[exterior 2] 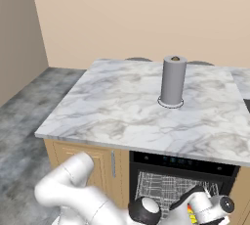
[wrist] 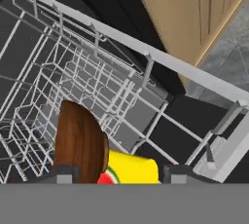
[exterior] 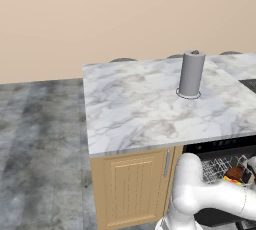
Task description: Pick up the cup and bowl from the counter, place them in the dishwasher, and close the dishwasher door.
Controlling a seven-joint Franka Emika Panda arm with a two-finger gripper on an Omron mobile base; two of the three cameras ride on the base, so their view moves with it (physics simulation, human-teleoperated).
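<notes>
Brown bowl (wrist: pixel 80 142): in dishwasher rack (wrist: pixel 146 79) w/ cup (wrist: pixel 132 168).
Gripper (wrist: pixel 116 173): jaws spread, pinching nothing.
Left: shut dishwasher door.

- The counter (exterior: pixel 135 109) is white marble with grey veins.
- The cabinet (exterior: pixel 132 186) under it is light honey-coloured wood with panelled fronts.
- The grey cylinder (exterior: pixel 192 73) is plain mid-grey, with a brown spot on top.
- The dishwasher (exterior 2: pixel 183 163) is black-fronted, and its wire rack (wrist: pixel 97 77) is white.
- The bowl (wrist: pixel 80 142) is dark reddish brown, with streaks like wood grain.
- The cup (wrist: pixel 132 168), at 4 o'clock from the bowl, is bright yellow with an orange-red patch.
- The floor (exterior: pixel 40 144) is mottled grey.
- The wall (exterior: pixel 100 14) is plain beige.
</notes>
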